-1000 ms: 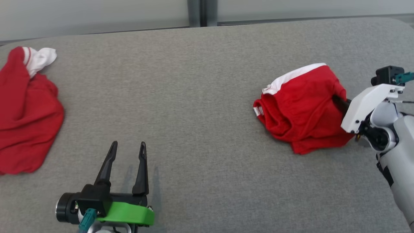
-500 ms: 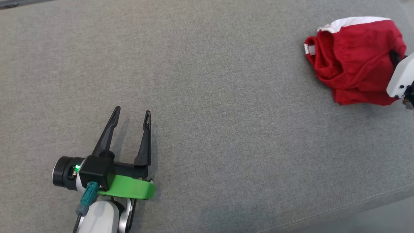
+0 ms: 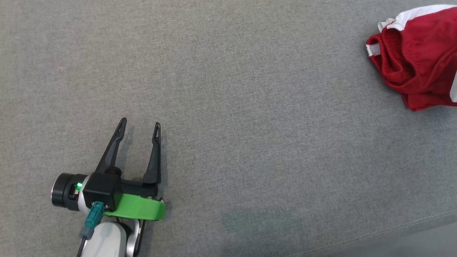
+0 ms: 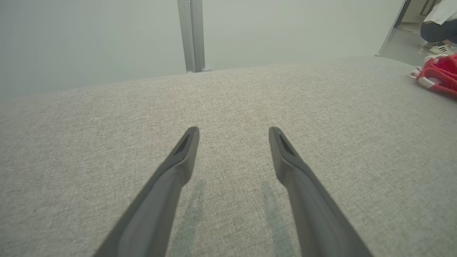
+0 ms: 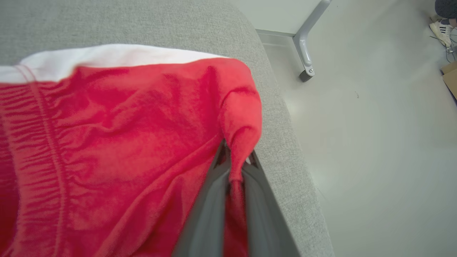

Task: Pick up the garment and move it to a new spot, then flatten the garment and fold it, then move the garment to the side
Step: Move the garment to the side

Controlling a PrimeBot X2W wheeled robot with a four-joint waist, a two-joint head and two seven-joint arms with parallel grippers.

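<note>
The garment [image 3: 417,57] is red with a white band and lies bunched at the upper right of the head view, cut off by the frame's edge. In the right wrist view my right gripper [image 5: 235,160] is shut on a fold of the garment [image 5: 107,142], close to the table's right edge. My left gripper [image 3: 139,127] hovers open over bare grey cloth at the lower left, far from the garment. Between its spread fingers [image 4: 185,150] in the left wrist view there is nothing, and the garment [image 4: 439,73] lies far off to the right.
The table [image 3: 228,89] is covered in grey fabric; its front edge [image 3: 392,232] runs across the lower right. Past the table's rounded right edge [image 5: 285,125] are pale floor and a metal leg [image 5: 307,43]. A person's shoes [image 4: 441,48] are on the floor beyond.
The head camera has tipped down and swung, so the garment now sits at the frame's upper right and the far edge is gone from view. Both grippers hold their states.
</note>
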